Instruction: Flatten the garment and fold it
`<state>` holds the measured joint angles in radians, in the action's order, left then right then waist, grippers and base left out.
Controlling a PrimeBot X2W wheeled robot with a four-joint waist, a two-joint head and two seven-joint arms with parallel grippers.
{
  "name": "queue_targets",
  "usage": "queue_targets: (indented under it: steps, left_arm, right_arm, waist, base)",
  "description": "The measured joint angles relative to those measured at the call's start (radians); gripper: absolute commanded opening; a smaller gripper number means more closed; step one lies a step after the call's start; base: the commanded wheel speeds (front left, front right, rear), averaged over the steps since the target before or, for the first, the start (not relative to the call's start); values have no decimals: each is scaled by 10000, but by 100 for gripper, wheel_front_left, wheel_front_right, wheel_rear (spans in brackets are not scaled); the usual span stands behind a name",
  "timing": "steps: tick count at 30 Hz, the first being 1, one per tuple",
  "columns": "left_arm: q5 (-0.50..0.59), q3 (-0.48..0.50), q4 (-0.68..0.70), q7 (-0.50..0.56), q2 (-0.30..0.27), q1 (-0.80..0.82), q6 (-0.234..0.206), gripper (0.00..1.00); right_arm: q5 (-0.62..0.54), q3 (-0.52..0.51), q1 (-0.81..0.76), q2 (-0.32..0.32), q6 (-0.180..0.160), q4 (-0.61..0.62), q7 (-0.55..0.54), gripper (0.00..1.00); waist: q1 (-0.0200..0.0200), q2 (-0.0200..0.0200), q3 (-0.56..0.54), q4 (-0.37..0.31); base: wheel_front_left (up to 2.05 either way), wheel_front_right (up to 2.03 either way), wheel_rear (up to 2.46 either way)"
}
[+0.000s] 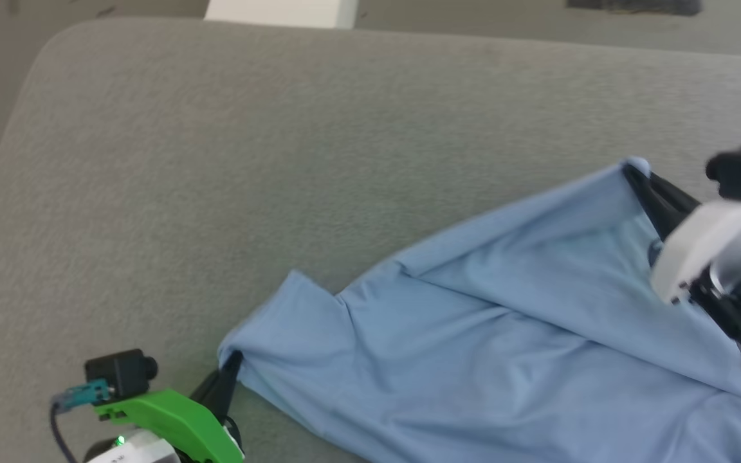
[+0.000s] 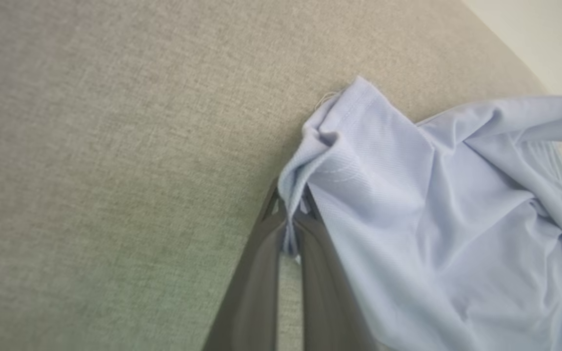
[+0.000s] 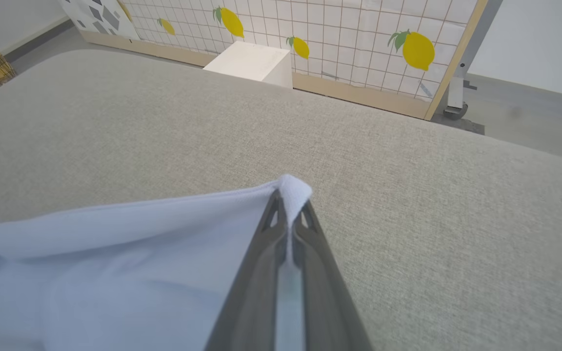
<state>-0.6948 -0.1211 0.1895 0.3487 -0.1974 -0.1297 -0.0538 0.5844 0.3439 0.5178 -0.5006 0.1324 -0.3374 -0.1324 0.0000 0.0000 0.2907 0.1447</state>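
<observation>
**Head view.** The light blue garment (image 1: 505, 334) occupies the lower right of the frame on a grey padded surface (image 1: 280, 161). It is stretched as a diagonal band between the two grippers, and its long creases run down to the right, across the line between the grippers.

- **Left gripper** (image 1: 232, 363), lower left of the frame: the jaws are closed on the garment's lower-left corner, with cloth bunched at the tips. The fingers point up and to the right from a green wrist cover (image 1: 171, 418), which carries a small black camera (image 1: 119, 372).
- **Right gripper** (image 1: 635, 173), upper right of the frame: the jaws are closed on the garment's far corner, which peaks there in a small tuft. The fingers point up and to the left. The white wrist housing (image 1: 705, 244) crosses over the cloth at the right edge.

**Left wrist view.** The pinched corner shows a stitched hem (image 2: 359, 112) folded over the tips. The rest of the cloth fans out toward the right of the frame.

**Right wrist view.** A strip of cloth runs down between the closed jaws, and the tuft stands just above the tips. The garment falls away to the lower left. At the top of the frame, beyond the padded surface, stand a white box (image 3: 254, 61) and a tiled panel printed with lemons (image 3: 359, 39).

The corner held by the right gripper is lifted clear of the surface; whether the one held by the left gripper is lifted clear too cannot be told.
</observation>
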Motion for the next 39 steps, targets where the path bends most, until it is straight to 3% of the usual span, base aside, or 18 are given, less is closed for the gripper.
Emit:
queue_targets:
  steps: [8,14,19,28,39]
  left_arm:
    - [-2,508,926,-67,-376,635,73,0]
    - [-196,974,1363,56,-625,2950,-4,0]
    - [-940,1110,886,527,-418,5383,-188,0]
    - [-1037,1308,-1099,403,-92,10109,-748,0]
    - [63,1534,-3467,-1438,-180,15467,-1308,0]
  right_arm:
    - [-207,-1522,-1746,-228,0,2431,-1298,0]
    - [-523,-2345,-1809,-376,0,4389,-2989,0]
    - [-667,-2435,-798,-746,0,5012,-4017,0]
    - [-918,-1542,2902,-1011,0,4360,-4907,0]
    - [-2479,-1145,7373,-61,0,1962,-4295,0]
  waist:
    - [0,0,-650,-1024]
    - [0,0,-976,-1671]
    - [0,0,-860,-1944]
    - [0,0,266,-2147]
    - [1,0,2123,-2407]
  base:
    - [0,0,0]
    - [0,0,0]
    - [0,0,0]
    - [0,0,0]
    - [0,0,0]
